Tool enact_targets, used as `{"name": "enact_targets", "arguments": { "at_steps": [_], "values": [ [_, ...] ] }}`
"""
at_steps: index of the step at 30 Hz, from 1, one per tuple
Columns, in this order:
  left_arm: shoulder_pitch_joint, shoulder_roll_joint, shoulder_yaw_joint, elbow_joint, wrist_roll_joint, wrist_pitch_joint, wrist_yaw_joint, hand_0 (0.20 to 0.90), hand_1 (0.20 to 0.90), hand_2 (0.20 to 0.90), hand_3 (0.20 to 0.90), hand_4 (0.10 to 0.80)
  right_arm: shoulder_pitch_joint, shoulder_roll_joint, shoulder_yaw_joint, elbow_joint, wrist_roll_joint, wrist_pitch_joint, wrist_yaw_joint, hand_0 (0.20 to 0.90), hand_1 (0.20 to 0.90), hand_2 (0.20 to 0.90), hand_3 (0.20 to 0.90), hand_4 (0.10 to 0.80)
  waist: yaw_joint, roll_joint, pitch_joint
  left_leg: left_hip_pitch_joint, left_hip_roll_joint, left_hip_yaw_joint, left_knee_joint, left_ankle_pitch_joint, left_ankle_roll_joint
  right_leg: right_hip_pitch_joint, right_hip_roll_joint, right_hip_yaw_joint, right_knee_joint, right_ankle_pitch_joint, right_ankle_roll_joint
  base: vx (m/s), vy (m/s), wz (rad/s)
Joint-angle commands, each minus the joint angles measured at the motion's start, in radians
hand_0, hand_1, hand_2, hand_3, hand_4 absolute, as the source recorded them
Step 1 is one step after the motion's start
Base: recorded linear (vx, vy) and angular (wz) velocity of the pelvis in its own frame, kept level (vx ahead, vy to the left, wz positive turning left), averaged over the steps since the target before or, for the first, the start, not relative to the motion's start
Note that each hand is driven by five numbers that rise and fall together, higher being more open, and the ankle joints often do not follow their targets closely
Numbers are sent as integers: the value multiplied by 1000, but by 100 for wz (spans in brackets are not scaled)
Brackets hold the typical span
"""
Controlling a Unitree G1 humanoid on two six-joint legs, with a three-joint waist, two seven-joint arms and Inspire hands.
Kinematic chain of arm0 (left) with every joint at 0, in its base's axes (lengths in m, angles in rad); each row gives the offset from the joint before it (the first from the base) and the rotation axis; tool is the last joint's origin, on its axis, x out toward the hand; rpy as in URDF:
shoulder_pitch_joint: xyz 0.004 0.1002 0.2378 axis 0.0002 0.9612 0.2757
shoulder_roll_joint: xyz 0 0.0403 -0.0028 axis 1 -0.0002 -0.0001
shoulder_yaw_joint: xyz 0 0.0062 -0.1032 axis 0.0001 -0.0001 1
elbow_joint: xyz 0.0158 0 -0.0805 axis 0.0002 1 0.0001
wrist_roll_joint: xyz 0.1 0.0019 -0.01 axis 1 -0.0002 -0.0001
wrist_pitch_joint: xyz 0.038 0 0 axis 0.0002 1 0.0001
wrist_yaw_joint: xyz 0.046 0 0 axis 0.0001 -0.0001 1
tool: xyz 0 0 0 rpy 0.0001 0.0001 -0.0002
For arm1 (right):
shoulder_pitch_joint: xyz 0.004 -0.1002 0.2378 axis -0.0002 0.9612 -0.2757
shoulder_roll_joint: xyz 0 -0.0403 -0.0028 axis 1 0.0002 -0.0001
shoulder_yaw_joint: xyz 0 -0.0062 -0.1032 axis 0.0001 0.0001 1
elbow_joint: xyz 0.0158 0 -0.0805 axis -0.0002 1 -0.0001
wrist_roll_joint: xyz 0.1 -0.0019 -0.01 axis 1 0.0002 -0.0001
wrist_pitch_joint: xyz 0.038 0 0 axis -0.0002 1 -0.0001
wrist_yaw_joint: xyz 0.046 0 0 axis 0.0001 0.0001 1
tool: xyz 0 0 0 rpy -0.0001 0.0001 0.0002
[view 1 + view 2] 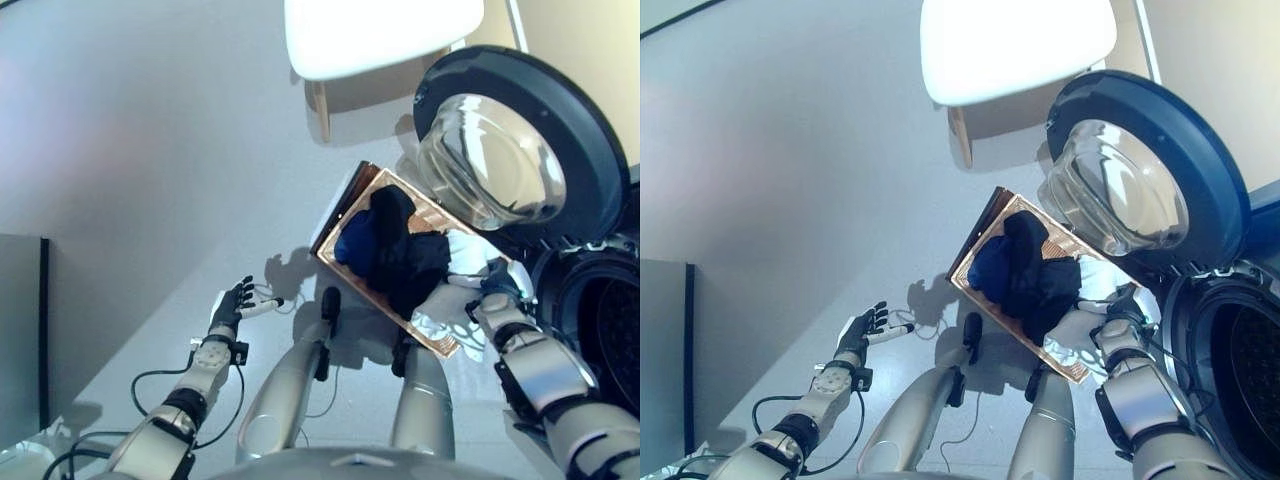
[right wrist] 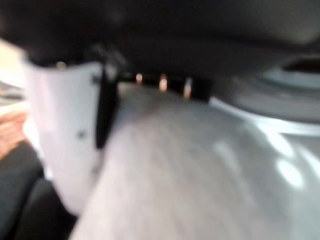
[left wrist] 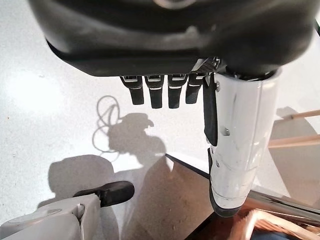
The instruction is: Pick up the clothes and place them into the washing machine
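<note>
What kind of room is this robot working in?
Probably a laundry corner. A front-loading washer stands with its round door swung open, and a basket of dark clothes sits on the pale floor beside it. A white seat stands behind.

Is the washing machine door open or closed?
Open. The round door is swung out, and the dark drum shows beside it.

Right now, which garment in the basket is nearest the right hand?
The white garment, at the basket's end beside the right hand. The blue garment and black garment lie farther along.
</note>
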Motion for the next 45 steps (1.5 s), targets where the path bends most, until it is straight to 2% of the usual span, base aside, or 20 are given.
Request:
{"name": "enact_targets", "arguments": {
  "at_steps": [1, 5, 8, 11, 22, 28, 31, 34, 36, 38, 40, 45],
  "values": [
    [5, 24, 40, 82, 3, -23, 25, 900, 900, 900, 900, 800, 75, 51, -36, -58, 39, -65, 63, 200, 200, 200, 200, 300, 0, -63, -59, 21, -28, 30, 61, -125, -36, 88, -51, 40, -225, 263, 16, -4, -27, -7],
    [10, 24, 55, 140, 10, -14, 21, 900, 900, 900, 900, 800, 144, 61, -105, -72, 104, -86, 72, 200, 200, 200, 200, 300, -22, -87, -77, 91, -13, 31, 25, -129, -44, 161, -38, 36, -275, 269, 20, 123, -47, -20],
    [28, 23, 85, 180, -6, -17, 22, 900, 900, 900, 900, 800, 225, 74, -207, -101, 232, -130, 79, 200, 200, 200, 200, 300, -49, -115, -96, 178, 3, 37, -26, -128, -52, 245, -20, 38, -336, 280, 27, 100, -52, -22],
    [41, 22, 101, 194, -16, -25, 23, 900, 900, 900, 900, 800, 276, 99, -251, -143, 308, -159, 89, 200, 200, 200, 200, 300, -67, -126, -100, 242, 18, 49, -57, -126, -57, 300, -2, 45, -366, 283, 29, 102, -62, -36],
    [56, 46, 141, 203, -32, -50, 34, 900, 900, 900, 900, 800, 395, 147, -375, -209, 507, -227, 122, 200, 200, 200, 200, 300, -110, -118, -123, 378, 41, 81, -84, -143, -67, 385, 24, 74, -363, 250, 29, 63, -29, -22],
    [53, 33, 127, 197, -67, -86, 55, 900, 900, 900, 900, 800, 417, 186, -503, -255, 712, -319, 94, 200, 200, 200, 200, 300, -132, -81, -120, 383, 35, 108, -96, -146, -65, 357, 26, 101, -346, 245, 30, -28, 27, -17],
    [45, 7, 99, 196, -109, -102, 70, 900, 900, 900, 900, 800, 388, 190, -624, -272, 882, -401, 61, 200, 200, 200, 200, 300, -148, -42, -106, 367, 24, 123, -93, -150, -61, 322, 24, 125, -325, 232, 29, -61, 42, -23],
    [47, -4, 86, 210, -118, -100, 71, 900, 900, 900, 900, 800, 371, 171, -676, -268, 912, -424, 35, 200, 200, 200, 200, 300, -150, -26, -106, 359, 22, 132, -99, -143, -60, 310, 25, 133, -330, 239, 29, -21, 19, -14],
    [48, -14, 77, 215, -124, -98, 69, 900, 900, 900, 900, 800, 360, 145, -702, -251, 926, -427, 27, 200, 200, 200, 200, 300, -148, -17, -107, 356, 20, 137, -102, -142, -60, 303, 24, 138, -330, 240, 30, -13, 23, -13],
    [46, -33, 51, 225, -135, -94, 65, 900, 900, 900, 900, 800, 313, 75, -749, -228, 943, -437, -11, 200, 200, 200, 200, 300, -149, 8, -110, 347, 16, 151, -120, -134, -61, 281, 20, 147, -335, 243, 28, -16, 20, -17],
    [42, -39, 46, 221, -134, -93, 64, 900, 900, 900, 900, 800, 299, 52, -754, -224, 941, -437, -15, 200, 200, 200, 200, 300, -143, 16, -114, 340, 15, 153, -124, -131, -62, 271, 20, 150, -334, 243, 27, -2, -4, -5],
    [36, -46, 12, 176, -136, -103, 62, 900, 900, 900, 900, 800, 231, -80, -785, -245, 913, -447, -55, 200, 200, 200, 200, 300, -129, 51, -109, 310, 5, 151, -141, -113, -66, 229, 14, 151, -324, 245, 22, -22, -20, 4]
  ]
}}
